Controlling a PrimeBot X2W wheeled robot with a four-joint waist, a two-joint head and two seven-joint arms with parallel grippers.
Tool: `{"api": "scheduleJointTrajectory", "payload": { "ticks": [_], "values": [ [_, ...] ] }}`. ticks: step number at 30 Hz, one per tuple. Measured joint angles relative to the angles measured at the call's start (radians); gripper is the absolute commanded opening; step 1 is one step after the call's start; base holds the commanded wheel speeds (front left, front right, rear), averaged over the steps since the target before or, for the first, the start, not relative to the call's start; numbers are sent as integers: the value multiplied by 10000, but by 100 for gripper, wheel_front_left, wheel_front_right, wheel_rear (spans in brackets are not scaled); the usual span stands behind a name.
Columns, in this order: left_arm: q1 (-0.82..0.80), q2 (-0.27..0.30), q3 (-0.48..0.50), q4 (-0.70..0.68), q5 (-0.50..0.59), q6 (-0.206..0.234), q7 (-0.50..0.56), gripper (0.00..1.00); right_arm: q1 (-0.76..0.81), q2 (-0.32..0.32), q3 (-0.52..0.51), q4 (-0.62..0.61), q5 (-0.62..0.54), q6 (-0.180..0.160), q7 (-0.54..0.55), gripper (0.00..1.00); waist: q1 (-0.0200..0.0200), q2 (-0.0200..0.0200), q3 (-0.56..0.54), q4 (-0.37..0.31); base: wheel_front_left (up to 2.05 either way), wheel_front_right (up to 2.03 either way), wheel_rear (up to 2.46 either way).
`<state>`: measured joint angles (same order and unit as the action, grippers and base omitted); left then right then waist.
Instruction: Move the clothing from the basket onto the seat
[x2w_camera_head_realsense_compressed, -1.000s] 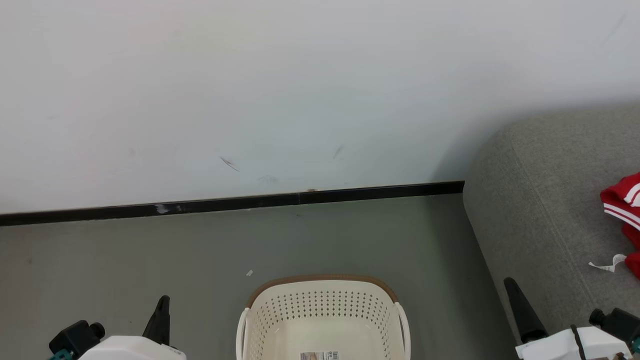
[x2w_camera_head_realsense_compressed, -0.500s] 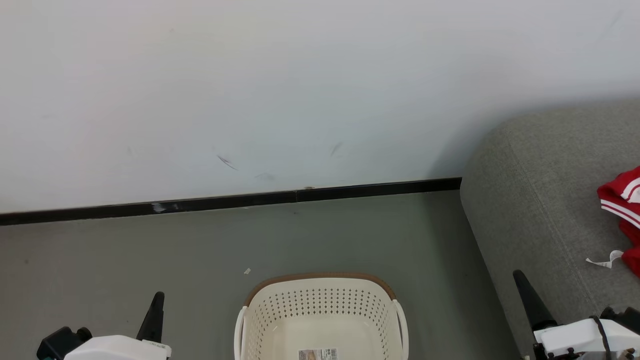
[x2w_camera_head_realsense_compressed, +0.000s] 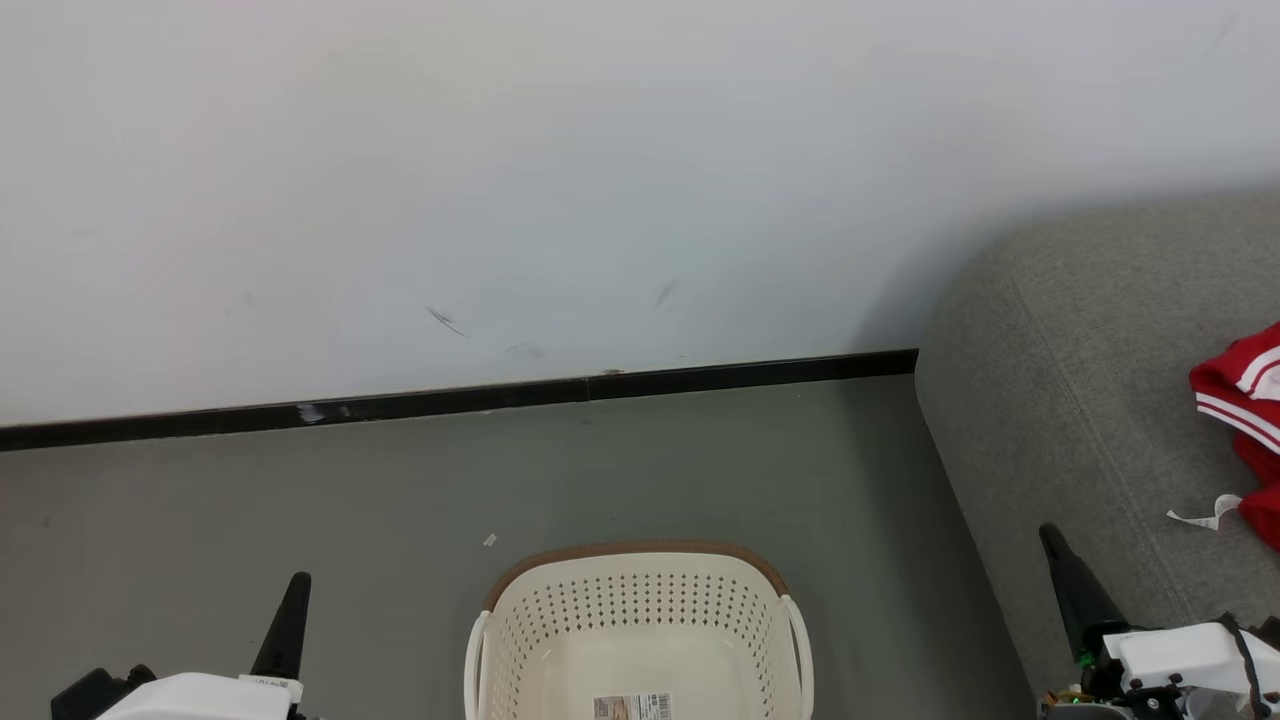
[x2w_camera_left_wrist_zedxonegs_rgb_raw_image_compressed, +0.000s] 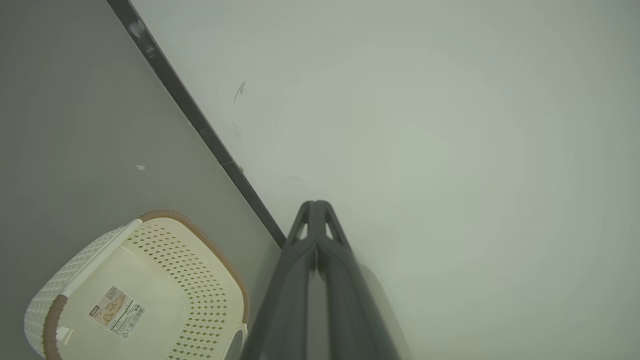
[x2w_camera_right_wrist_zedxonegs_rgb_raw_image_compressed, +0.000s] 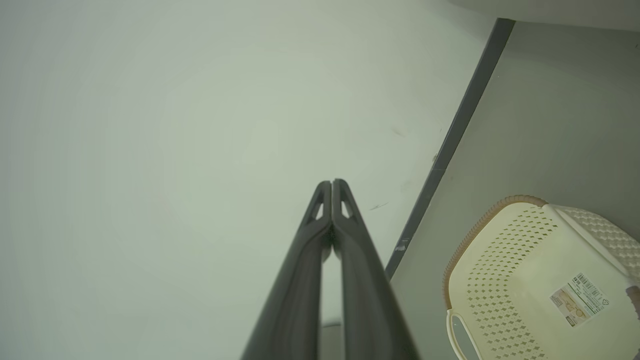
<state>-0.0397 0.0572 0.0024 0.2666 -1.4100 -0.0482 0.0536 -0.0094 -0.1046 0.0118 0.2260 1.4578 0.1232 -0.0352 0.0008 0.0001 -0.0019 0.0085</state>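
Note:
The cream perforated basket (x2w_camera_head_realsense_compressed: 640, 630) with a brown rim stands on the floor at the bottom middle of the head view, with only a barcode sticker (x2w_camera_head_realsense_compressed: 632, 706) on its bottom; it also appears as the basket (x2w_camera_left_wrist_zedxonegs_rgb_raw_image_compressed: 145, 295) in the left wrist view and the basket (x2w_camera_right_wrist_zedxonegs_rgb_raw_image_compressed: 540, 280) in the right wrist view. Red clothing (x2w_camera_head_realsense_compressed: 1245, 415) with white stripes and a white tag (x2w_camera_head_realsense_compressed: 1200, 515) lies on the grey seat (x2w_camera_head_realsense_compressed: 1080, 400) at the right. My left gripper (x2w_camera_head_realsense_compressed: 297, 582) is shut left of the basket. My right gripper (x2w_camera_head_realsense_compressed: 1049, 533) is shut over the seat's left edge. Both hold nothing.
A white wall (x2w_camera_head_realsense_compressed: 600, 180) with a black skirting strip (x2w_camera_head_realsense_compressed: 450, 400) runs behind the basket. Grey floor (x2w_camera_head_realsense_compressed: 300, 500) spreads between wall and basket, with a small pale scrap (x2w_camera_head_realsense_compressed: 489, 540) on it.
The head camera has shifted slightly, so the scene slid a little left and up. Both grippers sit slightly higher in the view, and the right one a little further right. Both stay shut.

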Motion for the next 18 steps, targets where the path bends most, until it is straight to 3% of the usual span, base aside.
{"api": "scheduleJointTrajectory", "payload": {
  "ticks": [14,18],
  "values": [
    [-121,-205,675,-6,-1864,-616,456,0,-372,-128,-155,182,2347,2,351,0,-1,0,49,-84,0,0,0],
    [-132,-213,700,-4,-1933,-658,508,0,-411,-159,-186,198,2499,2,351,0,-2,0,49,-84,0,0,0]
  ]
}}
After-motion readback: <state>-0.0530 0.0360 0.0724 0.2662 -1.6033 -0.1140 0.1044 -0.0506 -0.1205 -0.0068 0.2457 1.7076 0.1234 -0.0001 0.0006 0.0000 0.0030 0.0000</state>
